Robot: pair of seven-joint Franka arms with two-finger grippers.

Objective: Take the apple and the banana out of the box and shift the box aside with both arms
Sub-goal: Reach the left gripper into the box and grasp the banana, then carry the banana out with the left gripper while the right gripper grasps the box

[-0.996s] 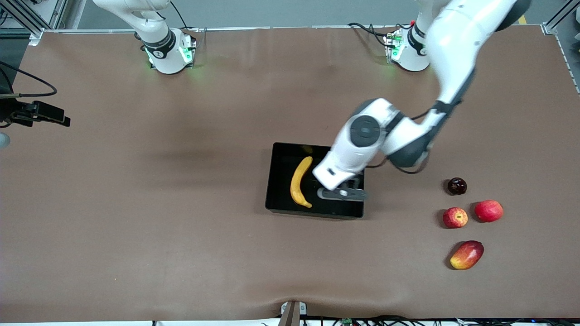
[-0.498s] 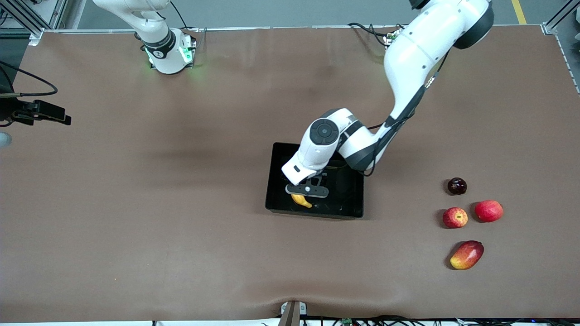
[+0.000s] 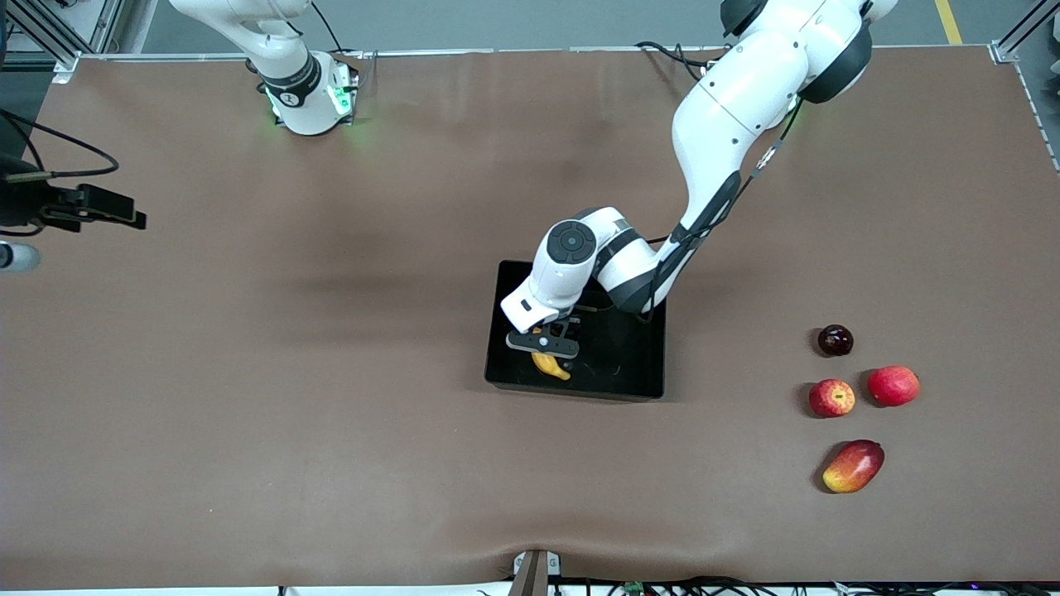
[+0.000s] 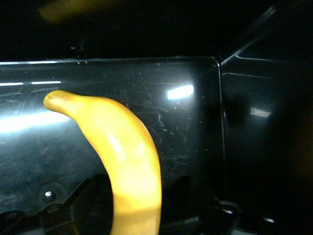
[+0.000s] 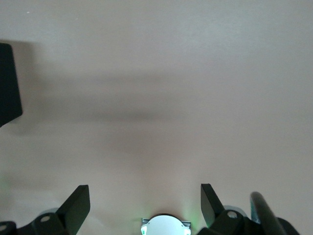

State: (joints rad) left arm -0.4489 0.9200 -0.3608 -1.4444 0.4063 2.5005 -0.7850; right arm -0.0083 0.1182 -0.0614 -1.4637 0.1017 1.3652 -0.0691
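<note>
Down inside the box (image 3: 629, 364), the left gripper (image 3: 542, 345) straddles the banana (image 3: 550, 365), its fingers either side of the fruit; whether they already pinch it cannot be told. Out on the table toward the left arm's end, the apple (image 3: 831, 398) sits among other fruit, so that step looks done. Over bare table, the right gripper (image 5: 142, 208) waits spread wide. Banana removal and shifting the box remain.

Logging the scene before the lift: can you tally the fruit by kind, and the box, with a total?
Banana: 1, in the box
Apple: 1
Pinkish-red round fruit: 1
Dark round fruit: 1
Mango: 1
Box: 1
Total: 6
</note>
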